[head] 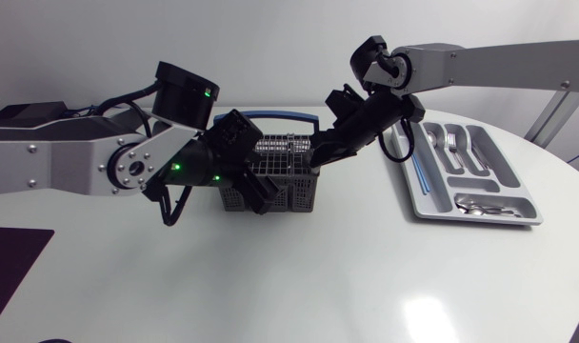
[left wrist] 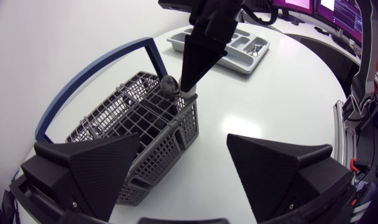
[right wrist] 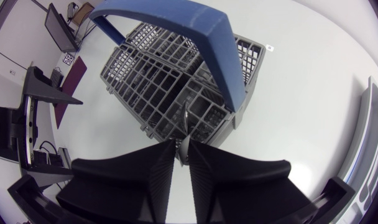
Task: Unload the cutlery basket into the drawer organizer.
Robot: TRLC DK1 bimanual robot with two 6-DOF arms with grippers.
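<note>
right black gripper [right wrist: 183, 160]: almost shut, pinching a thin silver cutlery piece [right wrist: 184, 127] | piece: stands upright in a corner pocket of the grey plastic grid basket with a blue handle [head: 288, 181], straight under the gripper, so I think the next pull goes up | left black gripper [left wrist: 184, 142]: wide open, empty, beside the basket | grey organizer tray [head: 418, 200]: off the basket's right side, nearer the right arm

Only a thin metal sliver of the utensil [right wrist: 184, 124] shows between the fingers of the right gripper [right wrist: 183, 145] — its kind cannot be told. In the head view the left gripper [head: 244, 167] hides the near corner of the basket [head: 289, 157], and the pieces in the organizer [head: 489, 221] include forks and spoons.
</note>
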